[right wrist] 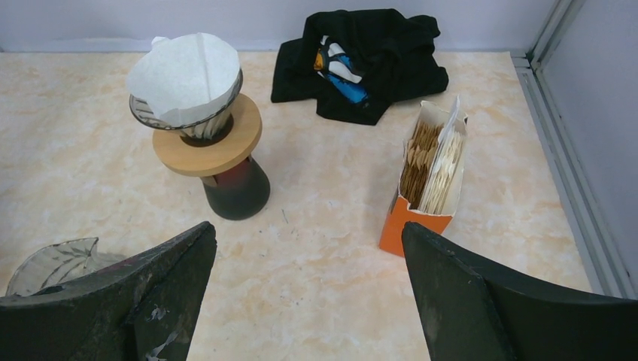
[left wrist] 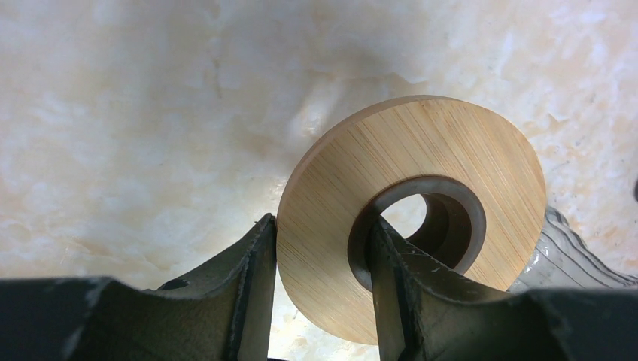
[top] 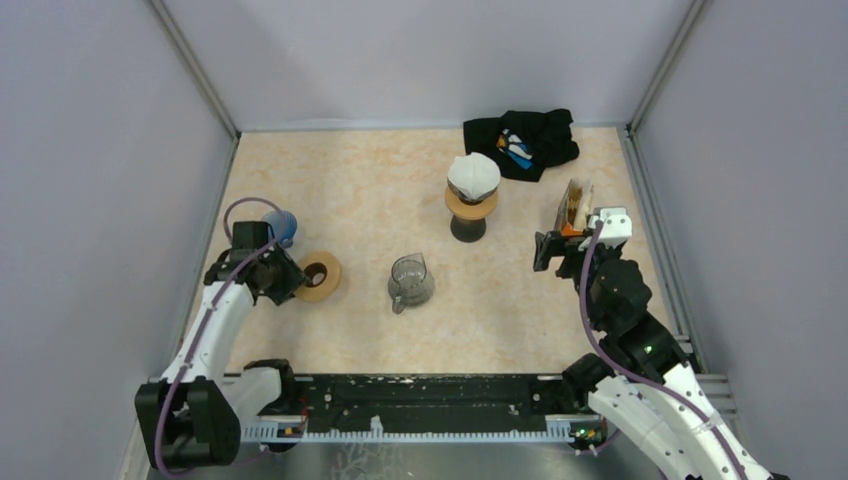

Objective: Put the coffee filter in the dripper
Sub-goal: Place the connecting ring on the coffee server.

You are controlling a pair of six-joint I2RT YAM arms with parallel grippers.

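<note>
A white paper coffee filter (right wrist: 184, 71) sits in a glass dripper (right wrist: 188, 124) with a wooden collar, on a dark carafe (right wrist: 237, 192); in the top view the filter (top: 472, 173) is at the back centre. My right gripper (right wrist: 308, 228) is open and empty, to the right of the carafe and near an orange box of filters (right wrist: 429, 177); it also shows in the top view (top: 548, 252). My left gripper (left wrist: 322, 226) is shut on a loose wooden ring (left wrist: 421, 150), one finger through its hole; it shows at the left in the top view (top: 295, 278).
A second clear ribbed glass vessel (top: 410, 282) stands mid-table, right of the wooden ring (top: 322, 275). A black cloth (top: 520, 140) lies at the back right. A blue object (top: 282, 225) sits behind my left gripper. Metal rails and grey walls bound the table.
</note>
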